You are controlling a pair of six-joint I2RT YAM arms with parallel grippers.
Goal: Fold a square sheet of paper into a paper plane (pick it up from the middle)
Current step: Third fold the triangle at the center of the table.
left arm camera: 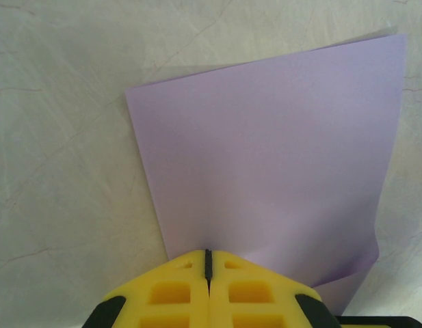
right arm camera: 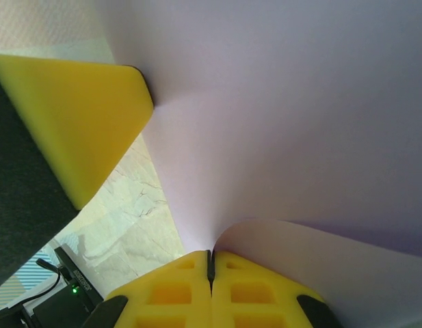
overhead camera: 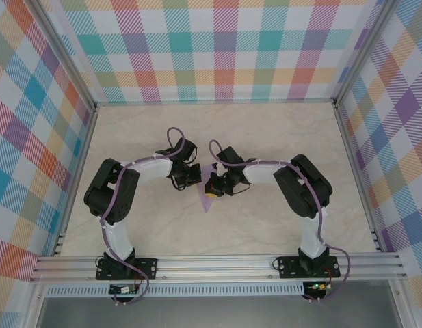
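The square sheet of paper (overhead camera: 208, 202) is pale lavender and hangs between the two grippers at the table's middle, a pointed corner sticking out toward the near edge. My left gripper (overhead camera: 189, 175) is shut on one edge; in the left wrist view the paper (left arm camera: 265, 150) spreads away from the closed yellow tips (left arm camera: 208, 254), with a second layer showing at the lower right. My right gripper (overhead camera: 213, 186) is shut on another edge; in the right wrist view the paper (right arm camera: 286, 123) curls up out of its closed tips (right arm camera: 211, 256). The left gripper's yellow finger (right arm camera: 81, 123) presses the paper there.
A pale marble tabletop (overhead camera: 265, 137) lies under the paper. Checkered walls (overhead camera: 217, 48) close the back and both sides. An aluminium rail (overhead camera: 217, 263) runs along the near edge with both arm bases. An arm base with a green light (right arm camera: 72, 287) sits low in the right wrist view.
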